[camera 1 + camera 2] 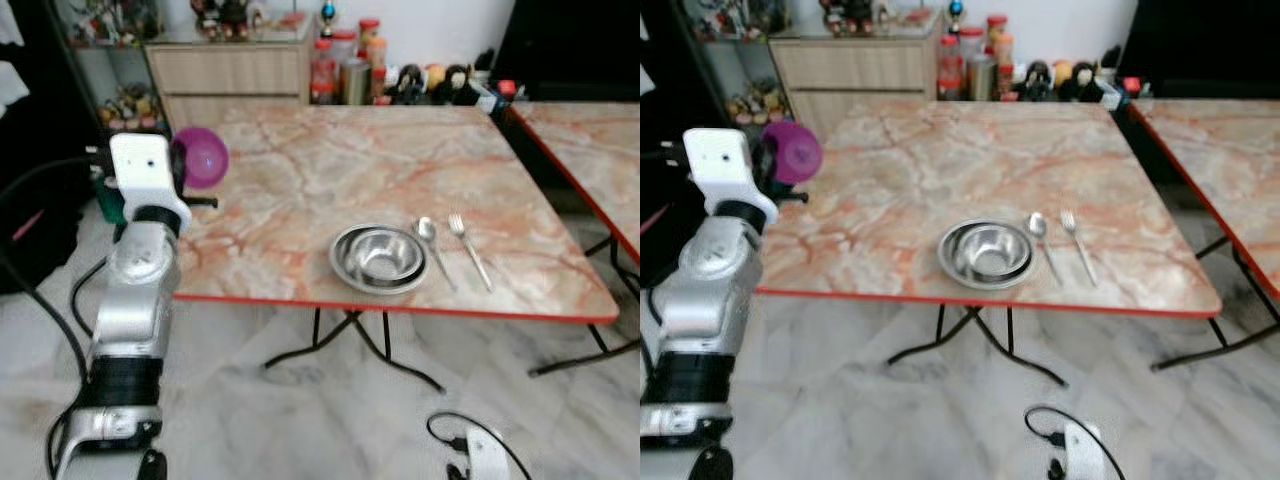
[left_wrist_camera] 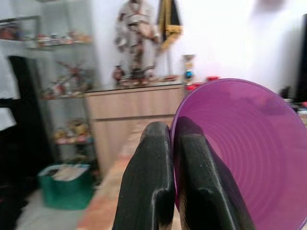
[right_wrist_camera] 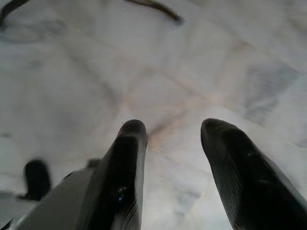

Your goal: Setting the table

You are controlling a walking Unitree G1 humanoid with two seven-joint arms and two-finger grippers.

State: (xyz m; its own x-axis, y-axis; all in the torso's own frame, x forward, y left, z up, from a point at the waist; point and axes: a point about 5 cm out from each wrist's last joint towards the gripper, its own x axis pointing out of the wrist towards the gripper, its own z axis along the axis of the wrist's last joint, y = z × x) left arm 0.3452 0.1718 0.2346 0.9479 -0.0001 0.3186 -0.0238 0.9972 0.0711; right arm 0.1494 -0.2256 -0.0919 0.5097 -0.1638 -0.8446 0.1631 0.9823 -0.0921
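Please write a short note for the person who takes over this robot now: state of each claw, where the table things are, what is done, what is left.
Left claw: shut on the rim of the purple bowl, held above the left edge of the marble table.
Right claw: open, holding nothing, hanging over the floor.
On the table near the front edge: steel bowl, then spoon and fork to its right, side by side.
Done: one place appears laid.
Left: probably set the purple bowl down on the table.

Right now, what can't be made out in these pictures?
- Purple bowl: its far rim is cut off by the left wrist view's edge, and the left gripper covers its near rim.
- Jars behind the table: labels too small and blurred in the eye views.
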